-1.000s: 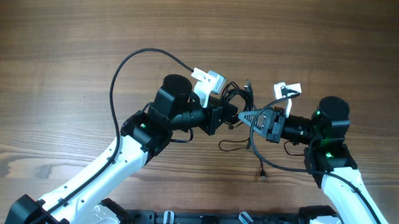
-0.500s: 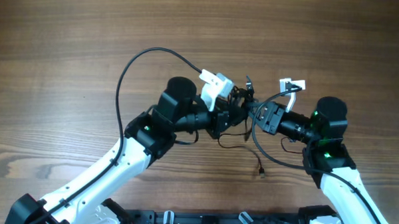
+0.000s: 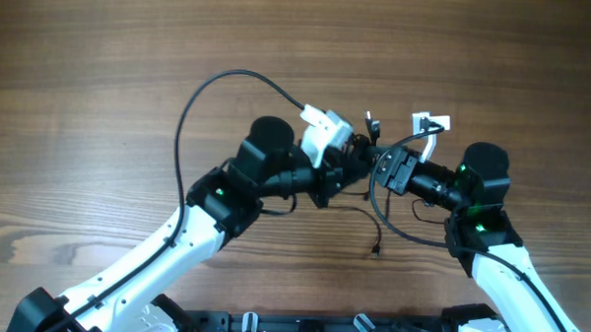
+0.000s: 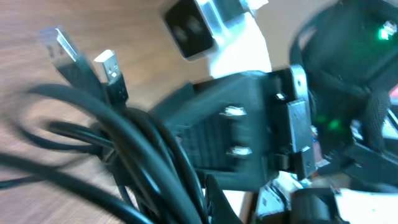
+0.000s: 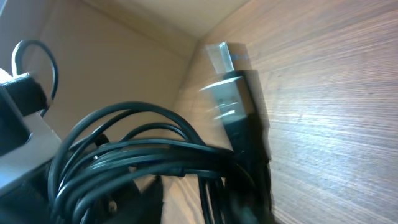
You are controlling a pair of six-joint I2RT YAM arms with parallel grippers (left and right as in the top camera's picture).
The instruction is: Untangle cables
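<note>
cables [image 4: 143,155]: blurred bundle | fingers: hidden | left: apparently clamping cables

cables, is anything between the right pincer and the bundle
Nothing visible is in the way. The right pincer sits close up against the cables, which are bunched at the left pincer. No other object lies between them. Whether the right pincer actually touches the strands cannot be told.
</note>
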